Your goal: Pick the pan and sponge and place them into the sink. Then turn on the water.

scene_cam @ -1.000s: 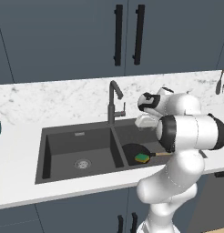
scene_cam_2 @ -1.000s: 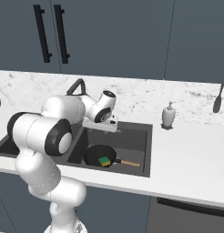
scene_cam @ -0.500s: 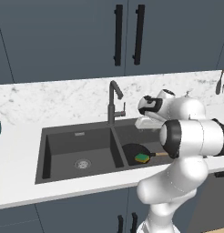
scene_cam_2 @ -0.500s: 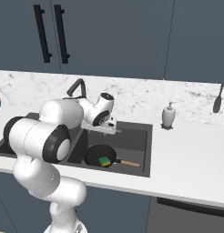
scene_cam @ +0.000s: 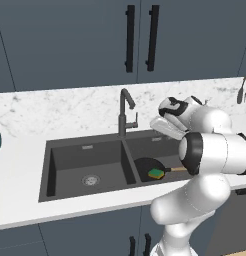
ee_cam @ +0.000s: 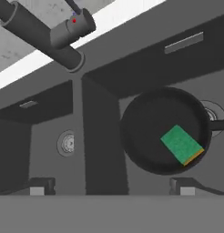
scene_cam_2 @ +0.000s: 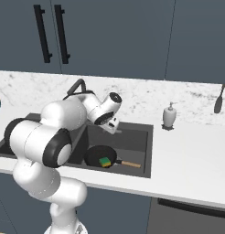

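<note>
Gripper (ee_cam: 111,187) shifted a little away from faucet (scene_cam: 126,111) since a second ago, hovering above the sink (scene_cam: 87,145), fingers spread, empty. Pan (ee_cam: 165,129) down in the right basin, sponge (ee_cam: 182,144) inside it. Soap dispenser (scene_cam_2: 169,115) off right on counter (scene_cam_2: 192,155).

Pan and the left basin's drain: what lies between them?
The sink's centre divider, seen in the hand view, separates the pan from the left drain; nothing else lies there.

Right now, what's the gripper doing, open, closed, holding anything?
Gripper: open and empty, above the sink; the sponge lies in the pan.
</note>
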You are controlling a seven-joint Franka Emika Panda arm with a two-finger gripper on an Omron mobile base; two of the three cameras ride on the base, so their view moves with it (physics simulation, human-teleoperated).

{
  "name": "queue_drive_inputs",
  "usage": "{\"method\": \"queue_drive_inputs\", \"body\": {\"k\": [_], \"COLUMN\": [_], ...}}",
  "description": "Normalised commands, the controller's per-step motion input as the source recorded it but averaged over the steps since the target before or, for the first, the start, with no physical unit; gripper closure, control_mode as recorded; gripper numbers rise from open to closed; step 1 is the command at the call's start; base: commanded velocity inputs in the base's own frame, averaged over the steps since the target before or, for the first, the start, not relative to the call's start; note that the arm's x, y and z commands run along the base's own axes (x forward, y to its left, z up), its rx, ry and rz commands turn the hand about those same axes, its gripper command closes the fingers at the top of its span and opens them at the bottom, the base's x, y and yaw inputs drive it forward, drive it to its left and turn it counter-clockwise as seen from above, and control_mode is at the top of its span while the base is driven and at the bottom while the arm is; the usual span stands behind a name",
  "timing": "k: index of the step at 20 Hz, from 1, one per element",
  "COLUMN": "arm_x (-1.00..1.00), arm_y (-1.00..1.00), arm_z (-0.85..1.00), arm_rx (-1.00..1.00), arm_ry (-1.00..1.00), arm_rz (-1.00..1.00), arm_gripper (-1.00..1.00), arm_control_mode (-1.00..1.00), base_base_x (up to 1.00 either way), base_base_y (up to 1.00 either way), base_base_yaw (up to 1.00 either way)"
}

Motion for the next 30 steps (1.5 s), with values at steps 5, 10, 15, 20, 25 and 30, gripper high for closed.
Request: {"method": "queue_drive_inputs", "body": {"k": [5, 10, 15, 20, 25, 30], "arm_x": [0.19, 0.07, 0.10, 0.08, 0.11, 0.23], "arm_y": [0.12, 0.01, 0.00, 0.09, 0.16, 0.12], "arm_z": [0.02, 0.00, 0.00, 0.00, 0.00, 0.00], "arm_rx": [0.20, 0.17, 0.03, 0.00, 0.00, 0.00], "arm_ry": [-0.03, -0.03, 0.00, 0.00, 0.00, 0.00], "arm_rz": [-0.38, -0.30, -0.05, 0.08, 0.18, 0.07], "arm_gripper": [-1.00, -1.00, -1.00, -1.00, -1.00, -1.00], "arm_control_mode": [-1.00, -1.00, -1.00, -1.00, -1.00, -1.00], "base_base_x": [0.00, 0.00, 0.00, 0.00, 0.00, 0.00], "base_base_y": [0.00, 0.00, 0.00, 0.00, 0.00, 0.00], "base_base_yaw": [0.00, 0.00, 0.00, 0.00, 0.00, 0.00]}}
